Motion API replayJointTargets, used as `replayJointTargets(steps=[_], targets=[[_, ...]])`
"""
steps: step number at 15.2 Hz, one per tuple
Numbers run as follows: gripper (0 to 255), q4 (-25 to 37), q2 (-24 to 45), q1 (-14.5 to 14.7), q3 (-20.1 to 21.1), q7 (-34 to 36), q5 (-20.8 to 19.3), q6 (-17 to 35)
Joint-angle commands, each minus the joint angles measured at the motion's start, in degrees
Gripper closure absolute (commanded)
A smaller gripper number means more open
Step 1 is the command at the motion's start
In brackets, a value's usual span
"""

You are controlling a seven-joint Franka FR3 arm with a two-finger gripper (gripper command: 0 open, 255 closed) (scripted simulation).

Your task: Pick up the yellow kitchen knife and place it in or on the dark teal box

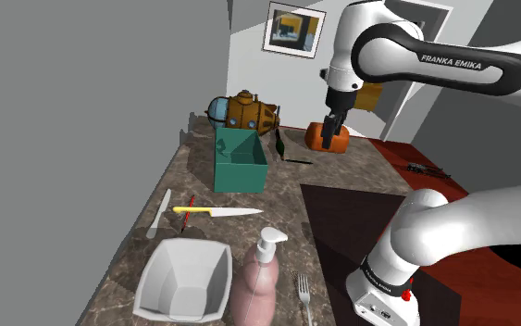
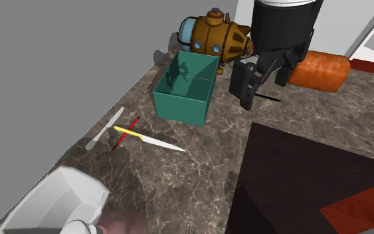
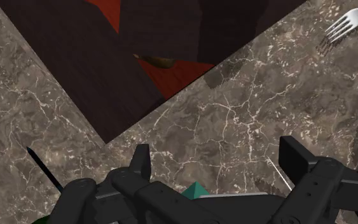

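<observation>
A dark marble table (image 1: 286, 199) ran along a grey wall (image 1: 82, 93), with a framed picture (image 1: 293, 28) at the upper middle of the shoulder view. The knife (image 1: 214, 211) lay flat on the table, left of centre in that view. Its yellow handle pointed left and its pale blade right, and a thin red stick (image 1: 187, 215) crossed the handle. The teal box (image 1: 240, 176) stood open-topped just above the knife in the frame, near it but apart.

The hand (image 1: 332, 128) hung right of the box in the upper middle, near an orange cylinder (image 1: 313, 137) and well apart from the knife. In the wrist view its fingers (image 3: 140, 164) stood spread over bare marble, pinching nothing. A white bowl (image 1: 184, 278), a soap bottle (image 1: 263, 269) and a fork (image 1: 304, 292) sat along the bottom edge.
</observation>
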Motion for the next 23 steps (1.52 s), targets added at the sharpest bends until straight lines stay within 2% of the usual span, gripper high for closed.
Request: replayJointTargets(steps=[1,12,23], targets=[[0,0.0,0.0,0.0,0.0,0.0,0.0,0.0],[0,2.05,20.27,4.02,2.46,-2.59,1.79,15.41],[0,11.23,42.56,7.48,5.92,-4.91,1.72,25.72]])
